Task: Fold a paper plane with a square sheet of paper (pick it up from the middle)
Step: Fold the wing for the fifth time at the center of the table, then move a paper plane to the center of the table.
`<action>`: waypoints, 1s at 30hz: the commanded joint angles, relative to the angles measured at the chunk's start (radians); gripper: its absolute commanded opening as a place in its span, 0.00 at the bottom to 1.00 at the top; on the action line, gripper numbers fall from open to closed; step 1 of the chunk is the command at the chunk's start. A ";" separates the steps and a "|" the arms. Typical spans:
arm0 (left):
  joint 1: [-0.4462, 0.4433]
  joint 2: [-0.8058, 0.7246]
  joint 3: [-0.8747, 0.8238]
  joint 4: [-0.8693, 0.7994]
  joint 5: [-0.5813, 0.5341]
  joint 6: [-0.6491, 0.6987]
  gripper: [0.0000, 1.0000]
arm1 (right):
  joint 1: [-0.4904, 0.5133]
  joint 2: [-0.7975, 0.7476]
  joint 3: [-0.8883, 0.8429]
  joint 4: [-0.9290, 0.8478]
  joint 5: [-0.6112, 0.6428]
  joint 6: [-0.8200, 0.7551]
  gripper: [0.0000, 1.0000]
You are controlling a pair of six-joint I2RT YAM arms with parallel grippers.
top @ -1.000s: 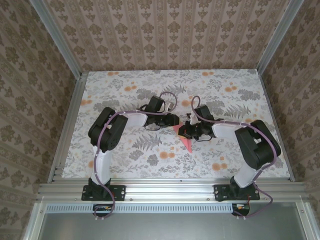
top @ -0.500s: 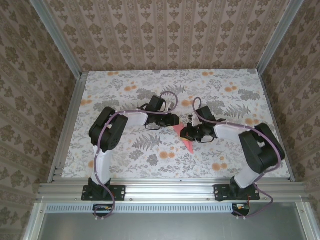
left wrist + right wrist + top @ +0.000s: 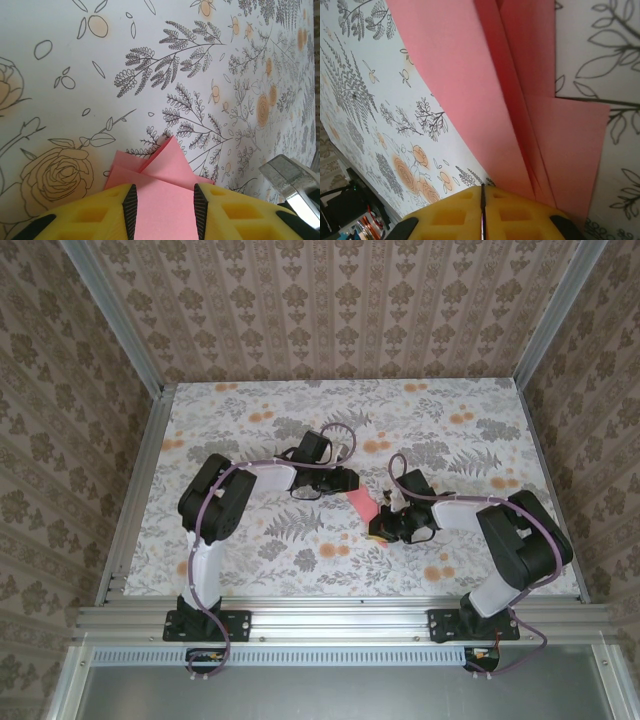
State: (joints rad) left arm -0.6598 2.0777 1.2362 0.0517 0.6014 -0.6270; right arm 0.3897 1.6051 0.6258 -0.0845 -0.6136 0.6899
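The pink sheet of paper (image 3: 362, 504) lies on the floral table, folded into a narrow layered dart. My left gripper (image 3: 347, 483) is at its far end. In the left wrist view the folded paper (image 3: 165, 185) lies flat between and under the spread fingers of this gripper (image 3: 165, 192), which stands open over it. My right gripper (image 3: 380, 530) is at the paper's near end. In the right wrist view its jaws (image 3: 482, 187) are shut, with nothing visible in the seam. The paper's long creased flaps (image 3: 520, 100) run away beside and under the right-hand finger.
The floral-print tabletop (image 3: 250, 420) spreads on all sides, bounded by aluminium rails (image 3: 140, 490) and patterned walls. The right gripper's metal body (image 3: 292, 182) shows at the edge of the left wrist view, close to the left gripper.
My right gripper has slid along the paper toward the near edge of the table, uncovering more pink between the two grippers. The left arm has stayed put.
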 commanded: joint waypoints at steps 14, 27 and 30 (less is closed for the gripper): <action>-0.029 -0.203 0.034 -0.268 -0.146 -0.004 0.61 | -0.118 -0.221 0.027 -0.119 0.154 -0.091 0.40; -0.173 -0.205 -0.015 -0.289 -0.236 -0.127 0.67 | -0.114 -0.028 0.077 -0.063 -0.006 -0.149 0.43; -0.171 -0.199 -0.013 -0.286 -0.246 -0.143 0.68 | -0.107 -0.027 0.072 -0.064 -0.013 -0.162 0.43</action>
State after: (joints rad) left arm -0.8406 1.8618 1.2228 -0.2111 0.3897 -0.7300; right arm 0.2737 1.5711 0.6819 -0.1577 -0.5797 0.5632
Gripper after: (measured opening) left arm 0.679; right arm 0.432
